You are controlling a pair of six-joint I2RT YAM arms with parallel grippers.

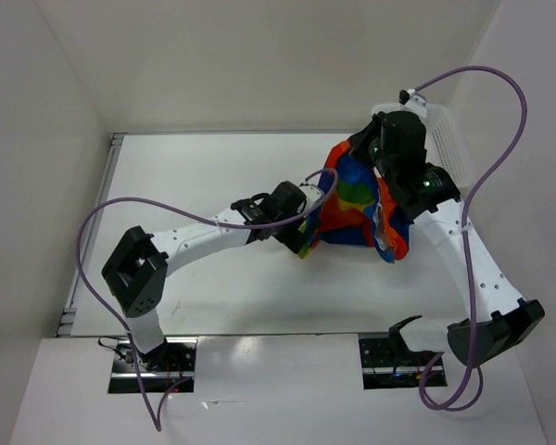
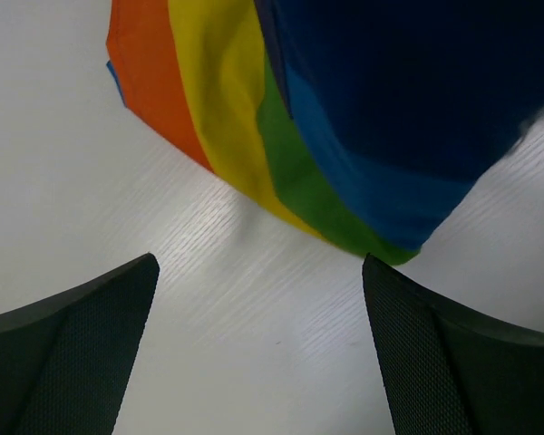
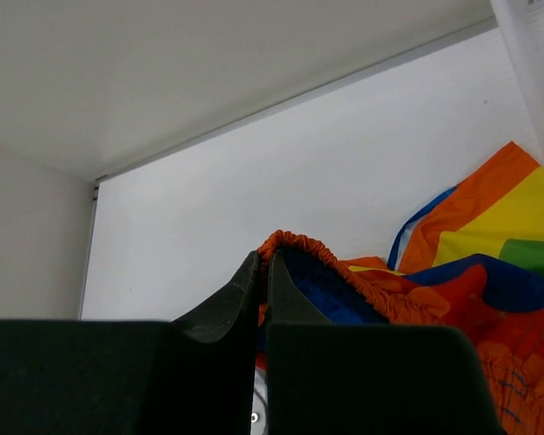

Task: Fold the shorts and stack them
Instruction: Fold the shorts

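The shorts [image 1: 357, 199] hang from the right pincer, right of centre over the white worktop [image 1: 213, 167] in the top external view, a bunched drape of rainbow stripes, partly gathered up under the right arm. The right pincer [image 1: 375, 148] is at the cloth's far side, and its tips are hidden there by its own black body. The left pincer [image 1: 295, 232] points at the shorts' near-left corner, just beside the cloth. A white mesh basket [image 1: 449, 148] stands by the right wall, partly behind the right arm.

In the left wrist view, the left pincer [image 2: 263, 349] has its two dark fingers [image 2: 72, 353] wide apart with only bare worktop [image 2: 118, 181] between them. The shorts [image 2: 344, 118] fill the top of the picture in bands of orange, yellow, green, blue and navy. Their lowest edge is clear of both fingers.

In the right wrist view, the right pincer [image 3: 263, 272] is pressed together on the ruffled orange elastic waistband, holding that edge up off the worktop [image 3: 299, 154]. The rest of the shorts [image 3: 471, 263] spreads low to the right, with orange, yellow, green and blue panels hanging from the held edge.
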